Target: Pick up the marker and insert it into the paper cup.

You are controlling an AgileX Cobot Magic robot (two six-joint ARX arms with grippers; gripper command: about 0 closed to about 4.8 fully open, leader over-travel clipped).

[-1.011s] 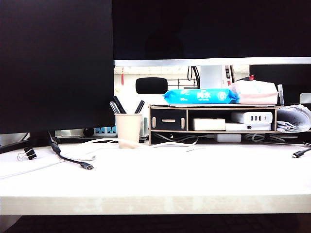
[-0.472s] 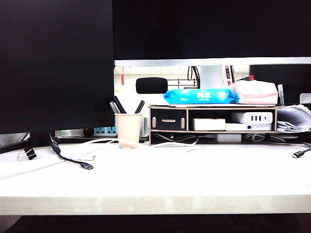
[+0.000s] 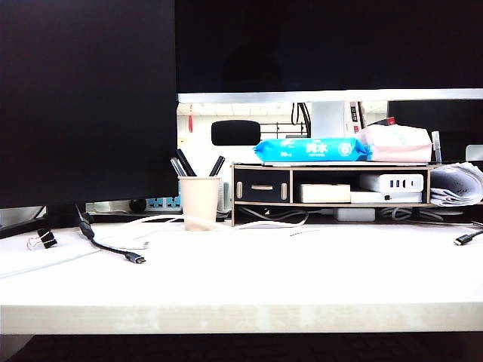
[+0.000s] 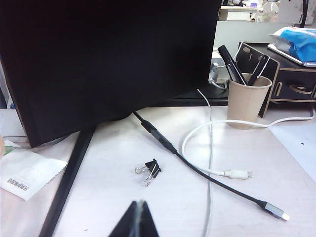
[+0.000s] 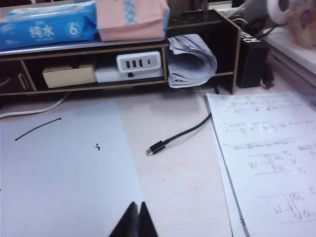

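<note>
Nearest, left gripper (image 4: 138, 219) well above the pale smooth desk (image 4: 113, 192), dark tapered fingers pressed together, empty; right gripper (image 5: 135, 221) likewise, closed, empty. Beyond, tapered tan paper cup (image 4: 248, 100) upright beside the monitor, black marker (image 4: 230, 64) leaning inside among pens. Behind, wooden organizer (image 3: 332, 185).

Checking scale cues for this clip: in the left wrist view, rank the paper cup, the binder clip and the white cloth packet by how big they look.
1. White cloth packet, though it lies nearest the camera.
2. Paper cup.
3. Binder clip, clearly smallest.
The first two look close; their order is unsure.
</note>
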